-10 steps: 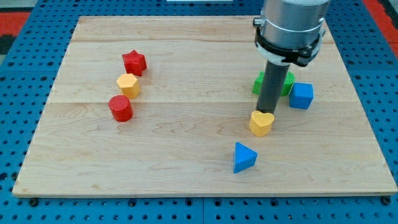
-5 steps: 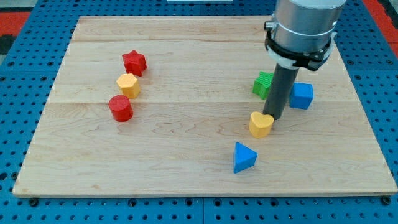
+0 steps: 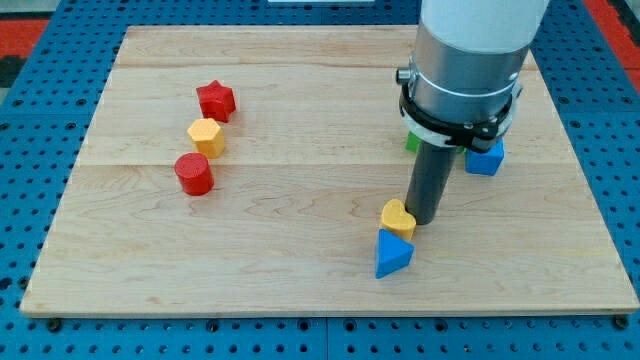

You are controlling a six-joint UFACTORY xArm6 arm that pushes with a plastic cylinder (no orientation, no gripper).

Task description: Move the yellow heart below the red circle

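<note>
The yellow heart [image 3: 397, 216] lies at the lower right of the wooden board, touching the top of the blue triangle [image 3: 392, 253]. My tip [image 3: 424, 219] stands right against the heart's right side. The red circle [image 3: 193, 173] sits far off at the view's left, with the yellow hexagon [image 3: 206, 135] and the red star [image 3: 215, 100] in a line above it.
A blue cube [image 3: 486, 157] lies to the right of the rod, and a green block [image 3: 411, 140] is mostly hidden behind the arm. The arm's grey body covers the board's upper right. The board [image 3: 300, 270] rests on a blue pegboard.
My tip has moved down and to the left, pushing the yellow heart down-left until it touches the blue triangle. The arm now hides most of the green block.
</note>
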